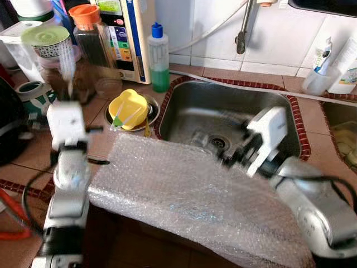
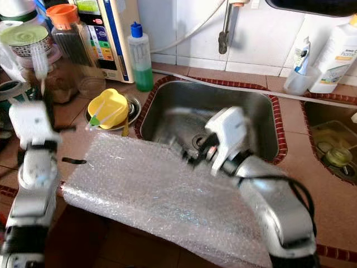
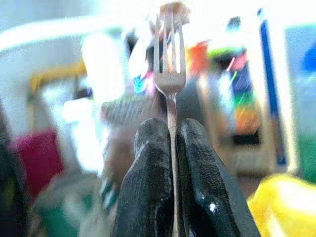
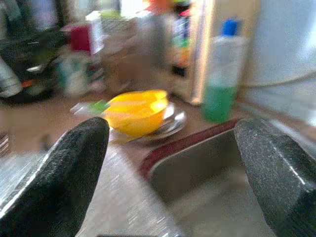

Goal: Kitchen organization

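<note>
My left gripper (image 3: 171, 133) is shut on the handle of a metal fork (image 3: 170, 59), which stands upright with its tines up. From the head the fork (image 1: 67, 61) is blurred, raised over the left counter in front of the jars. My right gripper (image 4: 173, 163) is open with nothing between its fingers. It hovers at the near edge of the steel sink (image 1: 234, 111), over the far edge of a bubble wrap sheet (image 1: 184, 195) that lies across the counter front. A yellow bowl (image 1: 129, 107) sits in a metal dish left of the sink.
A green soap bottle (image 1: 159, 58) stands behind the bowl, next to a white appliance (image 1: 125, 33). Jars and containers (image 1: 50, 44) crowd the back left counter. A tap (image 1: 242, 28) hangs over the sink. White bottles (image 1: 334, 67) stand at the back right.
</note>
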Motion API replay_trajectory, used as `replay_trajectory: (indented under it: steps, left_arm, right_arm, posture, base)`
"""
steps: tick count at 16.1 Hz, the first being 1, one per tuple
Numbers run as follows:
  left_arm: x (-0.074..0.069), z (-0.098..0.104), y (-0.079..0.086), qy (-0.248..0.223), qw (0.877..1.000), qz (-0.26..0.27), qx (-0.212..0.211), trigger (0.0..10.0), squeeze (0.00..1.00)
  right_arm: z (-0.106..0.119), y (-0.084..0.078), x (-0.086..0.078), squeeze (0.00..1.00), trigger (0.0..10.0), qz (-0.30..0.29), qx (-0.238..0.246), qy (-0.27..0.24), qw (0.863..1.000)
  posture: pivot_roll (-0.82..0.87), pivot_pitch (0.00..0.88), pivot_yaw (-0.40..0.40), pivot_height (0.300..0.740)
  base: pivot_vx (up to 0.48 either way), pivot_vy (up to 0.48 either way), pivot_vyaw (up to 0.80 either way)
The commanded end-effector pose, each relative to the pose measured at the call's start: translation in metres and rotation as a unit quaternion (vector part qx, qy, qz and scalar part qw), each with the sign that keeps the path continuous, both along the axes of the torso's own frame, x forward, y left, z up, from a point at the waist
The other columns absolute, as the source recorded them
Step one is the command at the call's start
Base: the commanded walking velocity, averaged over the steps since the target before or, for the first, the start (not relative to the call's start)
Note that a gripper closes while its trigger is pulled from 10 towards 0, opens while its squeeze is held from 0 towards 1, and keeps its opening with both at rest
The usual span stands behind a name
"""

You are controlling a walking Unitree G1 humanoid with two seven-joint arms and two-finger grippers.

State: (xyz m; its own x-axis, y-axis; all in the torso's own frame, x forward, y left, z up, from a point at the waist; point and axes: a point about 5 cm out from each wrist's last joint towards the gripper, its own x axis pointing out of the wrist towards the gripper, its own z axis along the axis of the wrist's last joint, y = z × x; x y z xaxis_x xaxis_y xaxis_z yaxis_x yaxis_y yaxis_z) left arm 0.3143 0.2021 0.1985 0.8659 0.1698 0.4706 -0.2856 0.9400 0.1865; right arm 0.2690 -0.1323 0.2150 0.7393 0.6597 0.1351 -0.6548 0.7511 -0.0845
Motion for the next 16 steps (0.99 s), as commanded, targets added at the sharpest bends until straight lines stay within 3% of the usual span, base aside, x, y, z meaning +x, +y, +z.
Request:
replay_trajectory:
  steps: [1,3,4,7,8,11,13,15,16]
  left_arm:
    - [-0.001,0.01,-0.006,-0.022,0.999,-0.016,0.021,0.0,0.0]
    - [-0.002,0.022,-0.027,-0.054,0.992,-0.077,0.089,0.0,0.0]
    - [-0.002,0.023,-0.035,-0.06,0.989,-0.098,0.098,0.0,0.0]
    - [0.0,0.018,-0.063,-0.045,0.979,-0.189,0.07,0.0,0.0]
    - [-0.001,0.014,-0.077,-0.038,0.969,-0.239,0.058,0.0,0.0]
    - [-0.003,0.009,-0.098,-0.024,0.949,-0.315,0.021,0.0,0.0]
    - [-0.006,0.009,-0.114,-0.017,0.926,-0.378,0.0,0.0,0.0]
    - [-0.007,0.009,-0.12,-0.014,0.916,-0.401,0.002,0.0,0.0]
    - [-0.011,0.005,-0.129,-0.004,0.9,-0.435,0.006,0.0,0.0]
  right_arm:
    - [0.003,-0.005,0.003,0.0,10.0,-0.02,0.011,-0.004,1.0]
    - [0.008,-0.015,0.01,0.0,10.0,-0.063,0.041,-0.01,0.997]
    - [0.01,-0.017,0.012,0.0,10.0,-0.074,0.053,-0.011,0.996]
    - [0.019,-0.019,0.019,0.0,10.0,-0.096,0.14,0.003,0.985]
    - [0.021,-0.02,0.022,0.0,10.0,-0.104,0.192,0.019,0.976]
    - [0.022,-0.021,0.028,0.0,10.0,-0.11,0.235,0.04,0.965]
    - [0.022,-0.012,0.033,0.0,10.0,-0.09,0.271,0.065,0.956]
    - [0.021,-0.008,0.037,0.0,10.0,-0.081,0.281,0.077,0.953]
    - [0.018,0.0,0.042,0.0,10.0,-0.064,0.293,0.092,0.949]
  posture:
    - [-0.03,0.1,0.056,0.74]
    - [-0.03,0.102,0.058,0.74]
    - [-0.03,0.102,0.058,0.74]
    - [-0.03,0.102,0.06,0.74]
    - [-0.03,0.1,0.061,0.74]
    - [-0.04,0.097,0.062,0.74]
    - [-0.04,0.096,0.061,0.74]
    - [-0.03,0.091,0.06,0.74]
    - [-0.03,0.089,0.059,0.74]
  base:
    - [0.0,0.0,0.0]
    - [0.0,0.0,0.0]
    - [0.0,0.0,0.0]
    - [0.0,0.0,0.0]
    - [0.0,0.0,0.0]
    - [0.0,0.0,0.0]
    - [0.0,0.0,0.0]
    - [0.0,0.0,0.0]
    - [0.0,0.0,0.0]
